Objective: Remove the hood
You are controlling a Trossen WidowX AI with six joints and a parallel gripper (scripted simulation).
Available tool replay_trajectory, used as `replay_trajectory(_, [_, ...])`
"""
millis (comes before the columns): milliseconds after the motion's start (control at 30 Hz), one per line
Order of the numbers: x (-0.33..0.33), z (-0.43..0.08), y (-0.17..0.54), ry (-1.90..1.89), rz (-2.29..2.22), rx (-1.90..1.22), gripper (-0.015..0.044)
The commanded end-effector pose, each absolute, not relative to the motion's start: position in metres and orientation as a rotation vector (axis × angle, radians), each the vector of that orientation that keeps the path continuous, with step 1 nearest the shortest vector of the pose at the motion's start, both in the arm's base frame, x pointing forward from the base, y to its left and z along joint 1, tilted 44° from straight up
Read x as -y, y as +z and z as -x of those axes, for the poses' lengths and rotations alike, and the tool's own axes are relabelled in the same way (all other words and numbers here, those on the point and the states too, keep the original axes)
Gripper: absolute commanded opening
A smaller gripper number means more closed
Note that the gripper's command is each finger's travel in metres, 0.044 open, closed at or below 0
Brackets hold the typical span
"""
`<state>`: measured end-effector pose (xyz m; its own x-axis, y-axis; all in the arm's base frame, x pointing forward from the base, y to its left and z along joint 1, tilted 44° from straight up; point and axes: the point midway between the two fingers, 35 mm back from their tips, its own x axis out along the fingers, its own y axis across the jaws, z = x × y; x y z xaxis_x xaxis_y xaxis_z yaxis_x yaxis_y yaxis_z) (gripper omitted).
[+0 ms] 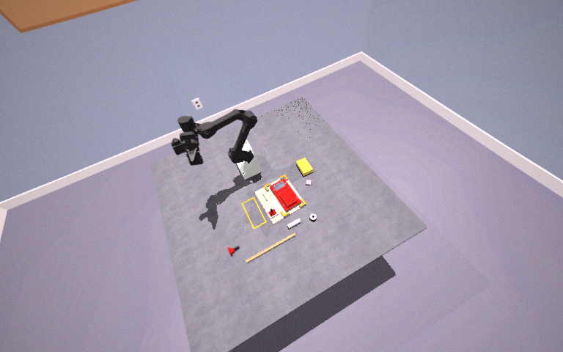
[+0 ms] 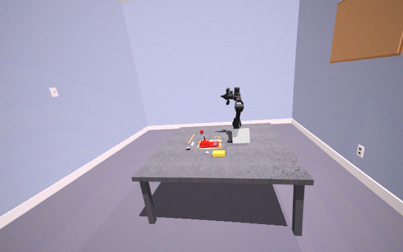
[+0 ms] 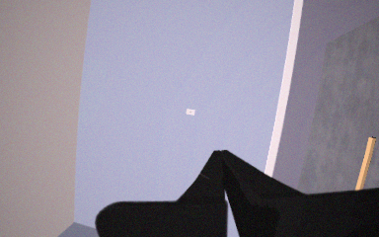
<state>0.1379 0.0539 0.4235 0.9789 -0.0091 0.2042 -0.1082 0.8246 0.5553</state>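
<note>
My fingers are closed on nothing, their tips together, and I hold them up over the bench, well apart from everything on it. Below, the yellow outline has no hood inside. Just beside it is the white board with the red car. I take the raised red panel on the car to be the hood, seemingly seated there. So, as I judge it, none of the task is done: I have yet to open, reach down, grip the hood, lift it off, set it inside the outline, let go and draw clear.
</note>
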Motion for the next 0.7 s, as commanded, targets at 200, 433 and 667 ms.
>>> replay_trajectory(200, [-0.005,-0.143,0.446,0.073,-0.777,0.250,0.0184])
replay_trajectory(433, [0.055,-0.174,0.442,0.044,-0.940,0.225,0.0368])
replay_trajectory(667, [0.102,-0.228,0.413,-0.059,-1.111,0.100,0.0440])
